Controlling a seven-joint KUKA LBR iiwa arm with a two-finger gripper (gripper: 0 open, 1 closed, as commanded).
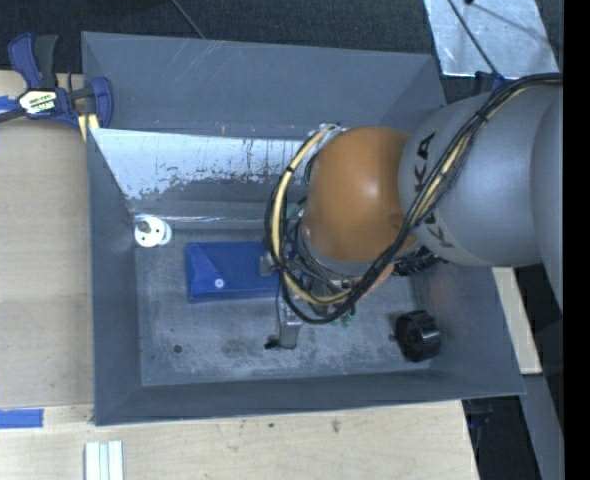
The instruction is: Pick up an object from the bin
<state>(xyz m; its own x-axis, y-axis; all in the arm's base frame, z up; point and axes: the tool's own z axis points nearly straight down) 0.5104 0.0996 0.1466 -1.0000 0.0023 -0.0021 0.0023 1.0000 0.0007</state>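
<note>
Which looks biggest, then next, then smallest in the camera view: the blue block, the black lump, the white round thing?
1. blue block, partly hidden under the arm
2. black lump
3. white round thing

One camera, high over the grey bin, looking down, tilted slightly off vertical. Fairly close: whole bin in frame. Arm enters from 3 o'clock; bin's tall sloped wall toward 12.
</note>
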